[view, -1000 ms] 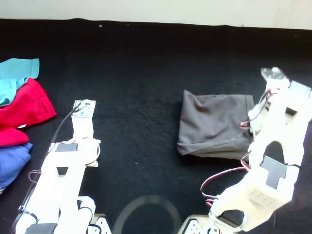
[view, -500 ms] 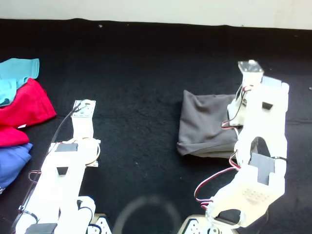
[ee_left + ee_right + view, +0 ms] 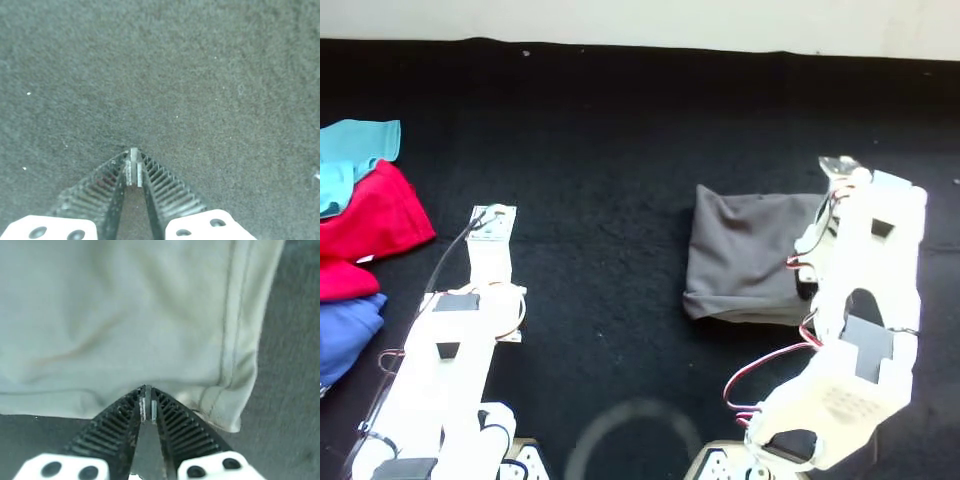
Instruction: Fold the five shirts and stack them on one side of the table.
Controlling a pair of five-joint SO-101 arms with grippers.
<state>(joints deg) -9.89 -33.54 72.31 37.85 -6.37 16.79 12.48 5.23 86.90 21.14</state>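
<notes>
Folded gray shirt [image 3: 750, 255] lies on black counter [image 3: 600, 130], right of ctr. R arm [image 3: 865, 290] sits along its right edge. R jaws closed, gripping nothing, tips just at shirt's edge. L jaws closed over bare counter. At counter's left edge: teal shirt [image 3: 355, 150], red shirt [image 3: 380, 215], blue shirt [image 3: 345, 335], heaped.

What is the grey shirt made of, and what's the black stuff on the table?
The grey shirt looks like soft, thin knit cloth, maybe cotton: it wrinkles and has a stitched hem. The black table cover looks like matt, fuzzy felt or short carpet, with lint specks on it.
</notes>
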